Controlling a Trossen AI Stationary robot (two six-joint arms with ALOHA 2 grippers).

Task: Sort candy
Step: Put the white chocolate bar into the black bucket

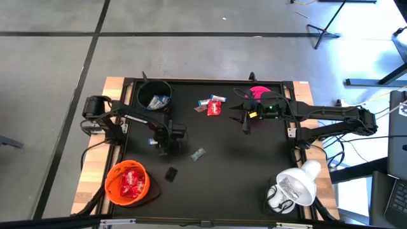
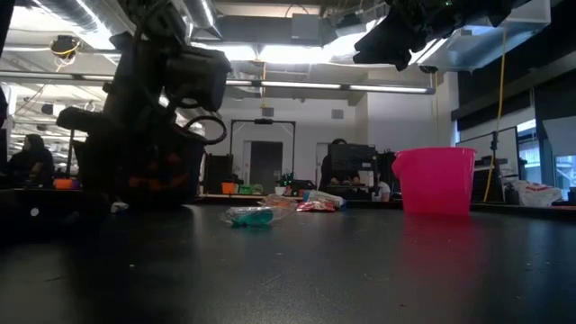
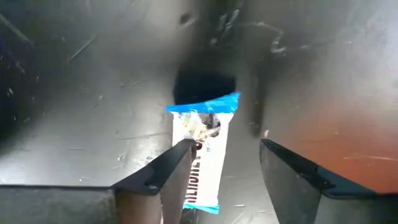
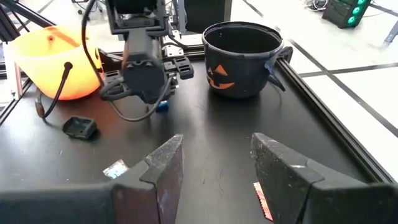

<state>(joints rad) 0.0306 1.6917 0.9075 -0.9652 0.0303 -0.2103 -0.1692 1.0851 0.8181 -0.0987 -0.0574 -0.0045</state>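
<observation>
your left end effector (image 3: 221,171) sits low over the worktop (image 1: 254,165), fingers spread wide and straddling one blue-and-white candy (image 3: 204,155) that lies flat; nothing is gripped yet. in the high view that piece (image 1: 153,142) is just at 9 o'clock of the left end effector (image 1: 164,141), between the black bowl (image 1: 154,95) at 12 and the orange bowl (image 1: 127,182) at 7.

handling guess: light, soft crinkly wrapper, slick on the dark surface, so it'll likely skid or flip if one finger touches first. take it across the narrow middle of the body, not the crimped blue end, and close square.

another blue-and-white piece (image 1: 198,154) lies at 4 o'clock of the left end effector. a mixed red and blue cluster (image 1: 212,105) sits at 12 o'clock on the worktop, left of the pink bowl (image 1: 258,93). red pieces (image 1: 131,182) are in the orange bowl, blue-and-white ones (image 1: 158,100) in the black bowl.

your right end effector (image 4: 214,165) hovers near the pink bowl, fingers parted, empty. the small flat black object (image 1: 170,173) isn't candy, skip it.
</observation>
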